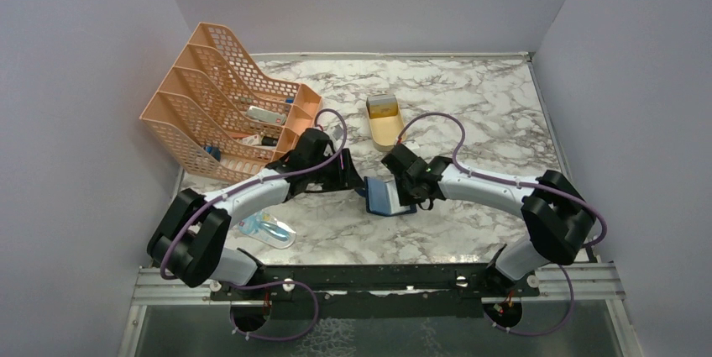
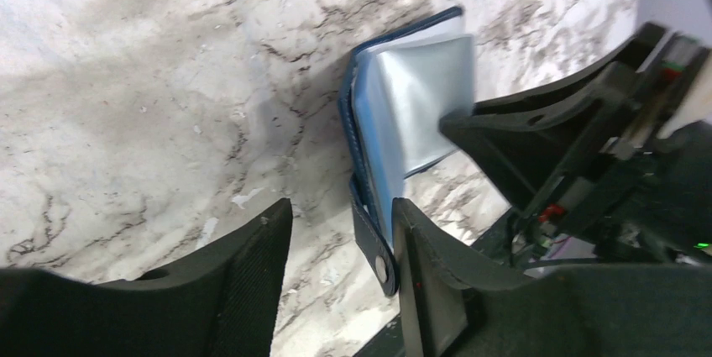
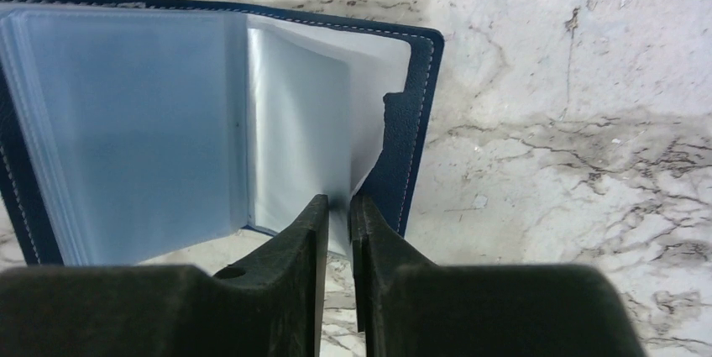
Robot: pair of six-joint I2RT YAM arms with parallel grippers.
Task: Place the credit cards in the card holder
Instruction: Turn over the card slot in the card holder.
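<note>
The navy card holder (image 1: 384, 197) lies open on the marble table between both grippers. It also shows in the left wrist view (image 2: 403, 97) and the right wrist view (image 3: 126, 122), with clear plastic sleeves. My right gripper (image 3: 338, 206) is shut on one clear sleeve page and lifts it off the cover. My left gripper (image 2: 340, 214) is open at the holder's other side. The snap strap (image 2: 374, 244) lies between its fingers, against the right one. The credit cards (image 1: 382, 106) lie in the tan tray, away from both grippers.
The tan oval tray (image 1: 388, 134) stands behind the holder. An orange mesh file rack (image 1: 218, 101) fills the back left. A blue-patterned packet (image 1: 264, 229) lies near the left arm's base. The right gripper's body (image 2: 546, 139) is close to my left fingers.
</note>
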